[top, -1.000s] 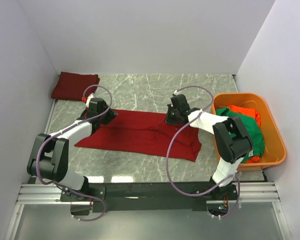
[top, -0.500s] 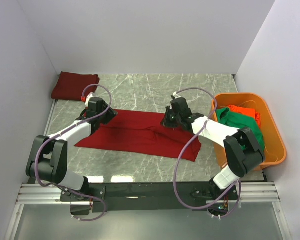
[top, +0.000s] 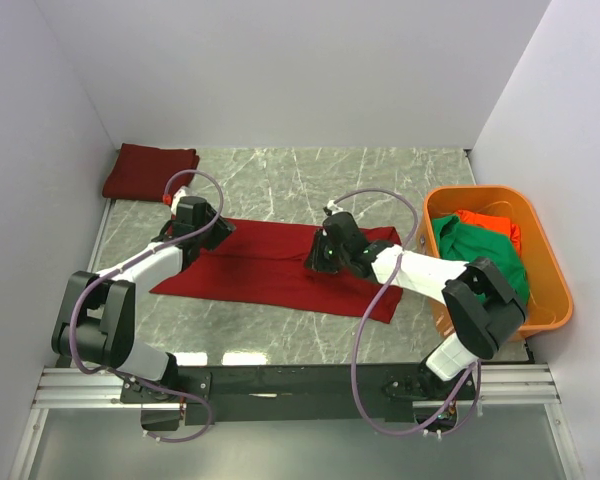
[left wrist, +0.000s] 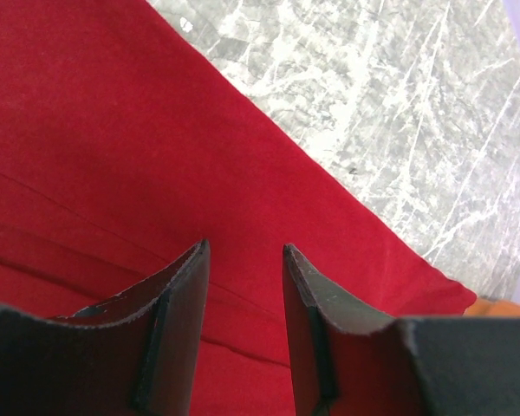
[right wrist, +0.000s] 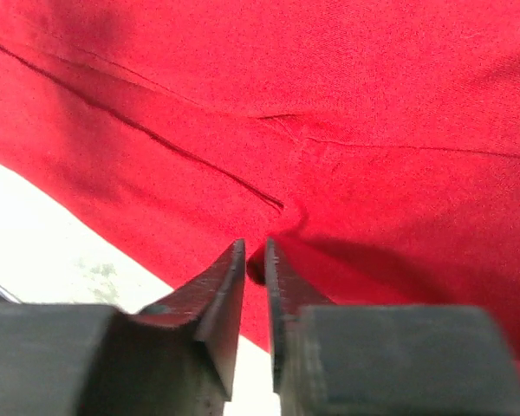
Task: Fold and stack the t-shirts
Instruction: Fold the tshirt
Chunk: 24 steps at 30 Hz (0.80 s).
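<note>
A crimson t-shirt (top: pixel 265 268) lies spread across the middle of the table. My left gripper (top: pixel 220 229) rests at its far left corner, jaws open, with cloth showing between the fingers (left wrist: pixel 243 248). My right gripper (top: pixel 315 261) sits over the shirt's middle, barely open and holding no cloth. A folded crimson shirt (top: pixel 150 170) lies in the back left corner. A green shirt (top: pixel 480 255) and an orange-red shirt (top: pixel 492 226) lie in the tub.
A rigid orange tub (top: pixel 552 270) stands at the right edge of the table. White walls close in the left, back and right. Grey marble tabletop (top: pixel 280 185) shows behind the spread shirt, and a front strip (top: pixel 280 335) before the arm bases.
My right gripper has moved left and toward the front, over the shirt. The left arm has stayed put.
</note>
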Available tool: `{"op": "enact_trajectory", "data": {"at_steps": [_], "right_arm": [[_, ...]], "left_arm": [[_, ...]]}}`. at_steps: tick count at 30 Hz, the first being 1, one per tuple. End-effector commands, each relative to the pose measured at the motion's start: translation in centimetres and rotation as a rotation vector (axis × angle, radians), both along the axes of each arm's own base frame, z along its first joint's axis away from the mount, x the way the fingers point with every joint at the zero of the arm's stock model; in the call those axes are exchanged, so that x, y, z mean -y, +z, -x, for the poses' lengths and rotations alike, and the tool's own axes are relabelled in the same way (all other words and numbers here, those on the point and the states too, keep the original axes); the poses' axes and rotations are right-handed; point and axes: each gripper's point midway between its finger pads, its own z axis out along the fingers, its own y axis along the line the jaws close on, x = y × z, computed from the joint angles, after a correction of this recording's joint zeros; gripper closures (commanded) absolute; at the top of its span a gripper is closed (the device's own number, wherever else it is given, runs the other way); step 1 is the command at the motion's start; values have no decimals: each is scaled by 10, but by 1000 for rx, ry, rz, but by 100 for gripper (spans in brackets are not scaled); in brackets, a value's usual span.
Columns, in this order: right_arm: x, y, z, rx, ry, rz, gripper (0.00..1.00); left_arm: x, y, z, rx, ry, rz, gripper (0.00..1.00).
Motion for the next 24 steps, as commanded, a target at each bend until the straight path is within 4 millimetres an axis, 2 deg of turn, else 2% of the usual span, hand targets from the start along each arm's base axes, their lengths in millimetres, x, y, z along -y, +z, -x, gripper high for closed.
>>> {"op": "enact_trajectory", "data": {"at_steps": [1, 2, 3, 6, 9, 10, 14, 16, 18, 21, 22, 24], "right_arm": [[-5, 2, -4, 32, -21, -12, 75], [-4, 4, -4, 42, -21, -10, 72], [-3, 6, -4, 48, -23, -5, 65], [2, 11, -1, 62, -19, 8, 57], [12, 14, 5, 68, -34, 25, 56], [18, 21, 3, 91, -59, 25, 55], [56, 25, -17, 97, -168, 91, 53], [64, 25, -24, 96, -188, 91, 53], [74, 22, -32, 89, -213, 112, 53], [81, 4, -38, 51, -223, 175, 55], [81, -6, -39, 27, -220, 191, 55], [77, -14, -37, 8, -195, 196, 57]], "left_arm": [[7, 12, -4, 50, -27, 21, 55], [7, 12, -4, 48, -27, 22, 55], [8, 12, -5, 51, -29, 23, 55], [9, 11, -4, 49, -36, 29, 55], [10, 11, -5, 53, -39, 28, 55], [9, 11, -5, 51, -38, 27, 55], [9, 9, -4, 51, -38, 29, 55], [9, 10, -4, 53, -36, 32, 56], [10, 10, -4, 53, -38, 33, 55], [9, 10, -3, 53, -36, 33, 55], [12, 10, -2, 51, -46, 42, 55], [12, 12, -2, 55, -46, 45, 56]]}}
